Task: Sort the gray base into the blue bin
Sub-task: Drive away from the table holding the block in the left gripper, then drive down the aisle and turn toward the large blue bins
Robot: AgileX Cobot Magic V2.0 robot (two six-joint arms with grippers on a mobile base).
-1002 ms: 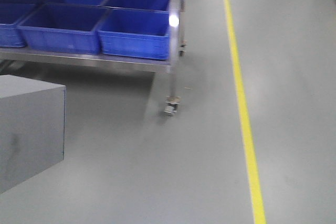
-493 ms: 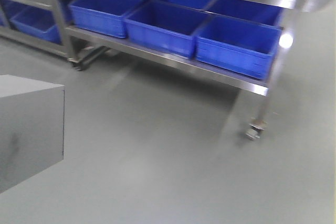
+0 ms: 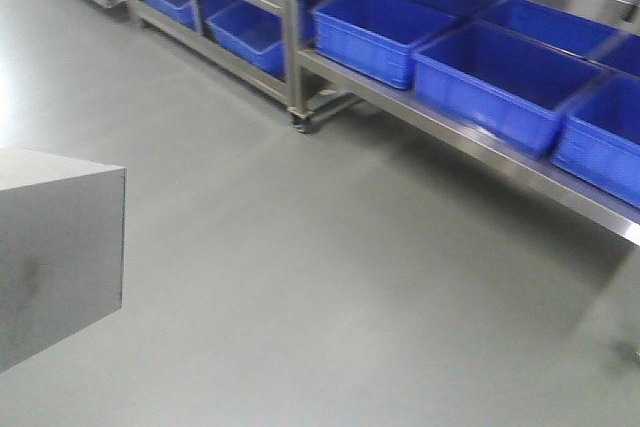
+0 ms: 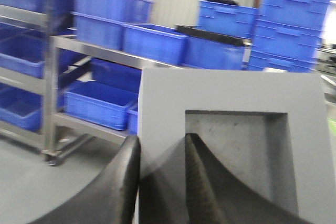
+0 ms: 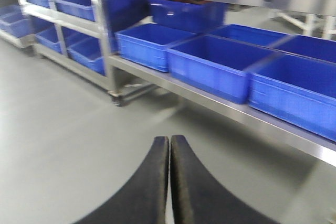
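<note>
The gray base (image 4: 231, 93) takes up the lower right of the left wrist view, with its square recess (image 4: 247, 150) facing the camera. My left gripper (image 4: 161, 142) is shut on its left wall, one finger outside and one inside the recess. The base also shows at the left edge of the front view (image 3: 55, 247), held above the floor. My right gripper (image 5: 169, 141) is shut and empty above the floor. Several blue bins sit on the steel racks, one of them (image 3: 505, 82) on the lowest shelf ahead to the right, also in the right wrist view (image 5: 218, 64).
Steel racks on castors (image 3: 300, 119) run from the far left to the right edge, with an upright post (image 3: 290, 27). Gray floor (image 3: 330, 277) lies between me and them. Stacked blue crates (image 4: 294, 19) stand at the back in the left wrist view.
The front view has swung left: the yellow floor line has gone out of view and more racks with blue bins have come in. The gray base stays in the same place in the view.
</note>
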